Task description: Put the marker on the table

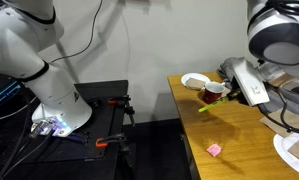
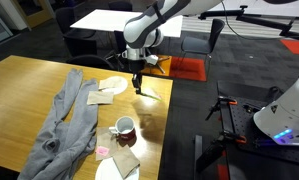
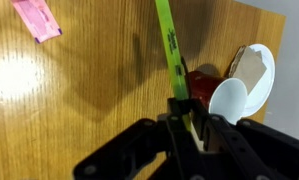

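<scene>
The marker (image 3: 167, 45) is a thin yellow-green stick. In the wrist view it runs from my jaws out over the wooden table (image 3: 79, 100). My gripper (image 3: 184, 122) is shut on one end of it. In an exterior view the gripper (image 2: 139, 84) points down over the table (image 2: 29, 90) near its far edge, with the marker well above the wood. In an exterior view the marker (image 1: 203, 108) shows as a green streak beside the red mug (image 1: 214, 92), below the gripper (image 1: 239, 85).
The red mug (image 3: 201, 85) and a white plate with brown paper (image 3: 254, 65) lie just past the marker. A pink scrap (image 3: 37, 18) lies on the table. A grey cloth (image 2: 74, 120) covers the table's middle. A black robot stand (image 1: 99, 110) is beside the table.
</scene>
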Robot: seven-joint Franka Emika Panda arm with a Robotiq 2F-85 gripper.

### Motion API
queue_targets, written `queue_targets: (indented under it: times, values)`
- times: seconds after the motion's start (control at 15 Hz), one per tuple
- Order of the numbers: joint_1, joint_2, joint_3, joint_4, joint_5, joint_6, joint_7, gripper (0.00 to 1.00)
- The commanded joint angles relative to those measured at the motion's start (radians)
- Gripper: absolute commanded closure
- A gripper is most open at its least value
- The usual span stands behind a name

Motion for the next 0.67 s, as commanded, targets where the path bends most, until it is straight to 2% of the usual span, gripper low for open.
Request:
queue_targets:
  times: [0.0, 0.6]
  values:
    - [0.013, 0.086, 0.0, 0.118, -0.023, -0.069, 0.093, 0.95]
    - [0.082, 0.228, -0.033, 0.283, -0.109, -0.126, 0.355, 0.95]
